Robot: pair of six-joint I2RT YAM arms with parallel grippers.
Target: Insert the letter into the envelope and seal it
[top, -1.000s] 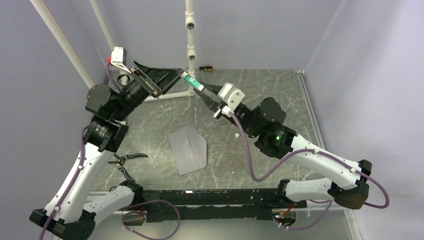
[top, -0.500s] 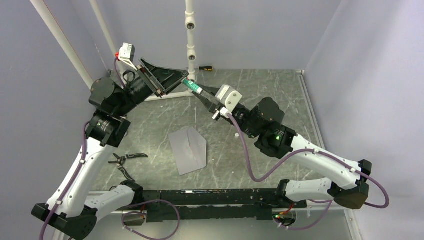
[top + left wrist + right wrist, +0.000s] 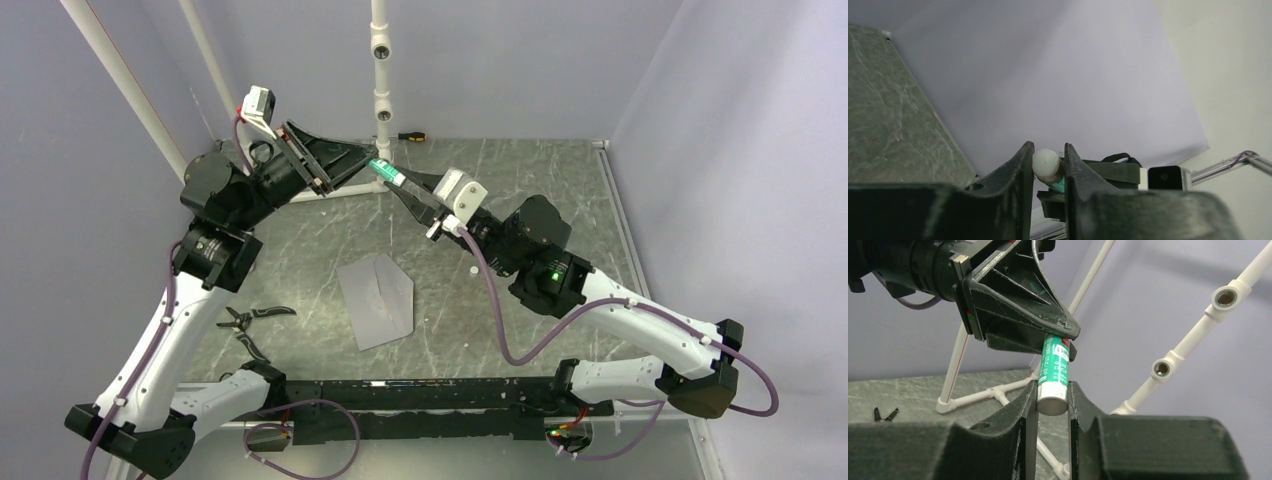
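The light grey envelope lies flat on the table's middle, its flap side up. The letter is out of view. Above the far table, my right gripper is shut on the base of a green glue stick. My left gripper meets it from the other side. Its fingers are closed on the stick's white cap, which touches both pads. The two grippers hold the stick end to end, well above and behind the envelope.
Black pliers lie at the left near my left arm. A screwdriver rests by the back wall. A white pipe frame stands at the back, with its feet on the table. Walls enclose three sides.
My left gripper moved right onto the glue stick's cap and its jaws closed on it. The right gripper held the stick in place. The envelope has not moved.
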